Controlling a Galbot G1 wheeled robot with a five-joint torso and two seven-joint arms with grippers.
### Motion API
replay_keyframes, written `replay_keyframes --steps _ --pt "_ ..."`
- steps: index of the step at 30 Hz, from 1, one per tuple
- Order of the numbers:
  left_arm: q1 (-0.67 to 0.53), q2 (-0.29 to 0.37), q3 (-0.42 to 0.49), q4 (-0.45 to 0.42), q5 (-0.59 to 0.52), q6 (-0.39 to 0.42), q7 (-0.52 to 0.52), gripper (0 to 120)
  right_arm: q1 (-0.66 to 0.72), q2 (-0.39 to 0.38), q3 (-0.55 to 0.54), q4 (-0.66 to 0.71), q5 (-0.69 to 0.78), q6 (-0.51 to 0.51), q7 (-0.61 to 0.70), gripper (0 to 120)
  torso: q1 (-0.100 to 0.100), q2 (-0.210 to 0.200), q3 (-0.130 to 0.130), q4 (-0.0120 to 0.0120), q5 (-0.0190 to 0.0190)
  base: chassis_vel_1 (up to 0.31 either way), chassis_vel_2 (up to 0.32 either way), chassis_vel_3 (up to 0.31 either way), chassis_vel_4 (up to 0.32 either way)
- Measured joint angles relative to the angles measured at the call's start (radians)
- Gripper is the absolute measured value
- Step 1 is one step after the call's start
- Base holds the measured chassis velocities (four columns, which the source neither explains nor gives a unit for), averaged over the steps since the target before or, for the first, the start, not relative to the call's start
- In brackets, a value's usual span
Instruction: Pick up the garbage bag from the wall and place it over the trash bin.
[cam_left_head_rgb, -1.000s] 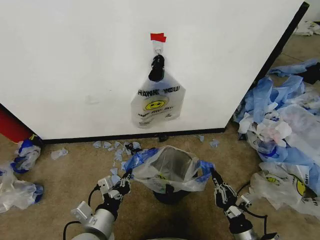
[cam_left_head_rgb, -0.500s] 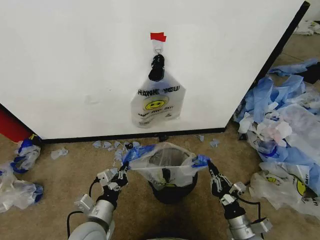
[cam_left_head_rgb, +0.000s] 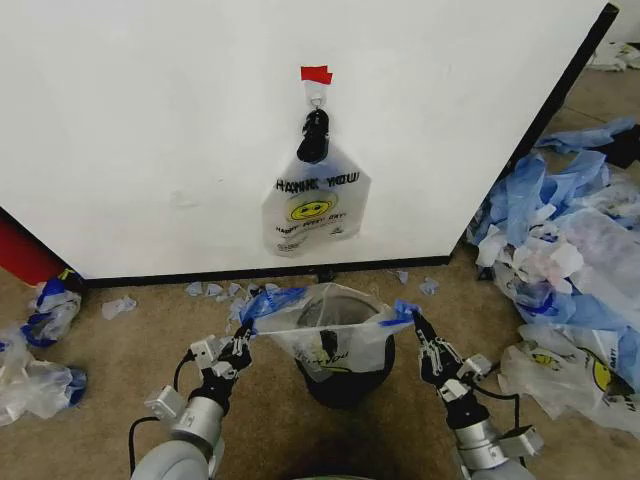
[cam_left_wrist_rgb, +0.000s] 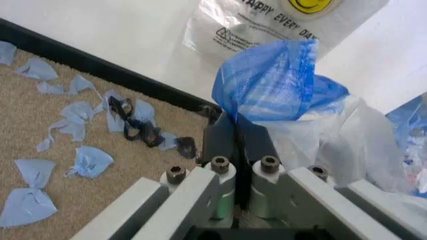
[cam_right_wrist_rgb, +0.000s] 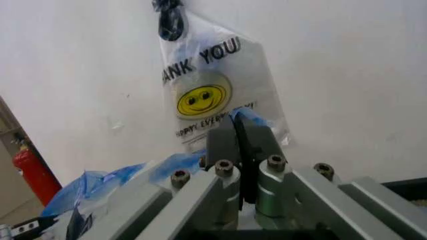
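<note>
From the head view, the garbage bag (cam_left_head_rgb: 325, 335) is hanging stretched open between the two claws, directly above the trash bin (cam_left_head_rgb: 345, 378), whose black mesh is showing beneath the bag's sagging belly. The left claw (cam_left_head_rgb: 243, 338) is pinching the left blue handle and the right claw (cam_left_head_rgb: 415, 328) is pinching the right one, so the bag's mouth is running side to side across the bin's rim. Both arms are sitting equally near the bin, one on each flank. Behind them, a THANK YOU bag (cam_left_head_rgb: 314, 208) is hanging on the wall (cam_left_head_rgb: 150, 120).

In the left wrist view, the left claw (cam_left_wrist_rgb: 235, 131) is pressing together on a bunched blue handle rising above it, with the bag's clear film spilling away beside it.

In the right wrist view, the right claw (cam_right_wrist_rgb: 238, 131) is likewise closing on a sliver of blue plastic. Judging from this, the bag's mouth has to travel straight down to settle around the rim.
</note>
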Motion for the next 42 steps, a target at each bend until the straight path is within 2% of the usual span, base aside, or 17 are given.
replay_keyframes --steps 5,12,17,42 --pt "-0.001 -0.001 -0.003 0.006 0.013 -0.014 0.024 0 -0.009 0.001 0.005 -0.014 0.016 0.028 -0.037 0 0.000 0.000 0.000 0.0000 0.0000 0.000 0.000 0.000 0.000" --pt "0.018 -0.022 -0.007 0.031 0.106 -0.077 0.124 0 -0.027 0.007 0.024 -0.047 0.029 0.100 -0.125 0 0.000 0.000 0.000 0.0000 0.0001 0.000 0.000 0.000 0.000" --pt "0.045 -0.030 -0.009 0.031 0.150 -0.098 0.152 0 -0.036 0.006 0.027 -0.064 0.031 0.105 -0.166 0 0.000 0.000 0.000 -0.0001 0.0001 0.000 0.000 0.000 0.000" --pt "0.170 -0.030 -0.013 0.028 0.206 -0.135 0.156 0 -0.096 -0.007 0.047 -0.168 0.053 0.107 -0.361 0 0.000 0.000 0.000 0.0001 0.0001 0.000 0.000 0.000 0.000"
